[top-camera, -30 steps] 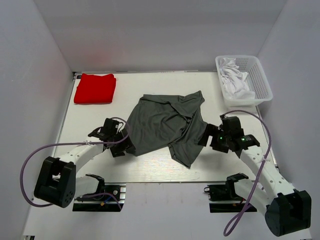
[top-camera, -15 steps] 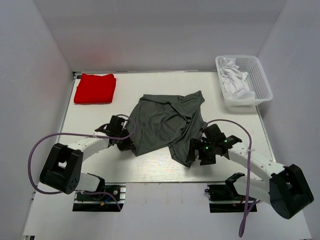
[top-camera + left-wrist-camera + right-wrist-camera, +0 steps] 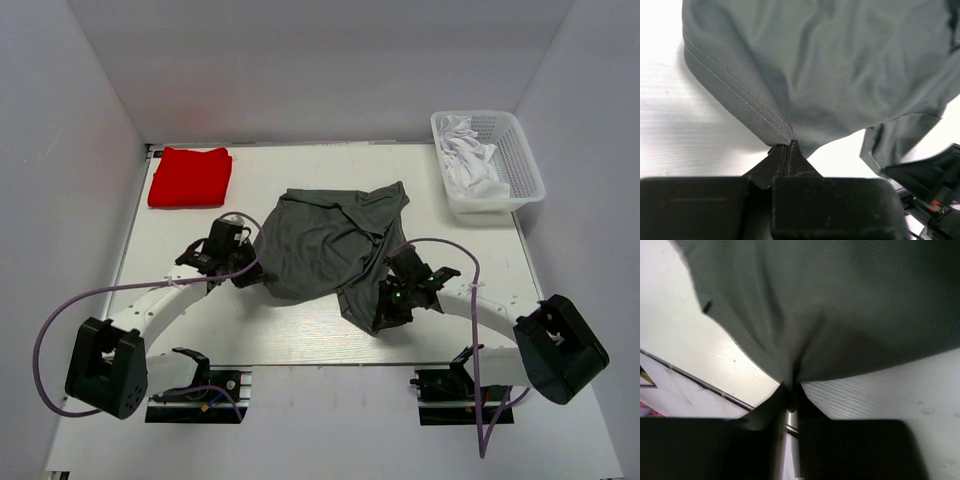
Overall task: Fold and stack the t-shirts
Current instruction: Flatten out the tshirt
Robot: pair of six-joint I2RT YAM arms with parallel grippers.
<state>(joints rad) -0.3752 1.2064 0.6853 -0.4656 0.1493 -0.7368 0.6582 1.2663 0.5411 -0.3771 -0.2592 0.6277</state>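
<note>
"Two pinches on one shirt, seen from above?"

"Yes. Your left gripper (image 3: 252, 277) bites the near-left edge of the grey t-shirt (image 3: 330, 240), and your right gripper (image 3: 382, 308) its near-right tail. The shirt lies crumpled in the middle of the table (image 3: 160, 240), well apart from the folded red shirt (image 3: 190, 177) at far left and the basket (image 3: 528, 185) at far right. Its longer run goes diagonally, from far right to near. I cannot tell which end is the neck."

"And the wrists?"

"Left wrist: your jaws are clenched on the stitched hem corner. Right wrist: they are clamped on a bunched fold. I judge you're at the spreading step. Next, draw the two holds apart and up off the table so the shirt hangs stretched before any fold."
</note>
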